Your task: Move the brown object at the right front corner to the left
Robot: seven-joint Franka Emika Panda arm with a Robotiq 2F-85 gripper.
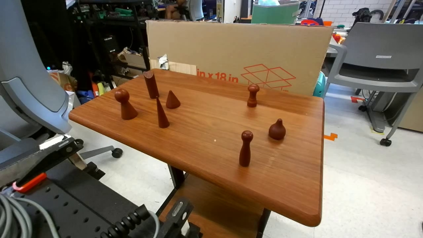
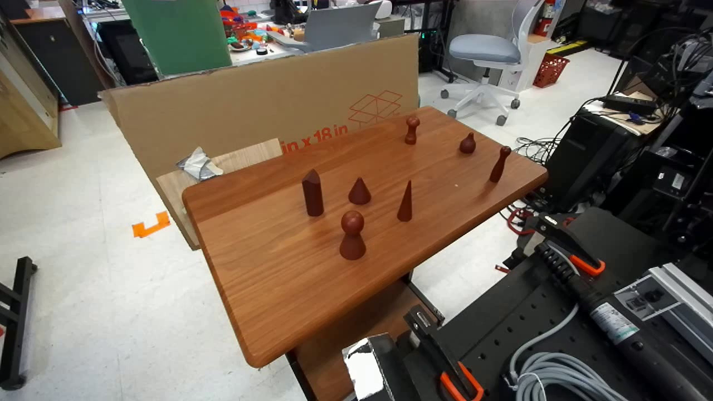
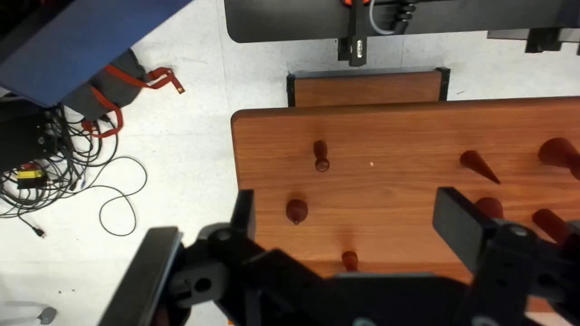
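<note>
Below the gripper (image 3: 346, 203), whose fingers (image 3: 460, 231) are spread wide apart in the wrist view, a wooden table (image 3: 398, 181) is seen, with pale floor (image 3: 181, 181) showing around it. Farther out past the fingertips, a black platform (image 3: 290, 20) is seen. In an exterior view, the table is backed by a cardboard panel (image 1: 214, 43) printed in red, with a grey chair (image 1: 383, 56) placed to one side.

The slim brown peg (image 3: 321, 156) is stood on the table, seen past the fingertips and within the span of their gap. Its long axis is shown upright in both exterior views, knob (image 1: 247, 136) uppermost; from the wrist it is foreshortened, the knob turned toward the fingers.

Between the fingers, a bulbous piece (image 3: 297, 212) is seen, and a waisted piece (image 3: 350, 261) is partly covered by the gripper's body. A short cone (image 3: 490, 207) and a post (image 3: 550, 225) are partly hidden by one finger and its linkage. Beyond that finger, a ball-topped piece (image 3: 556, 151) is cut off by the edge of the view.
</note>
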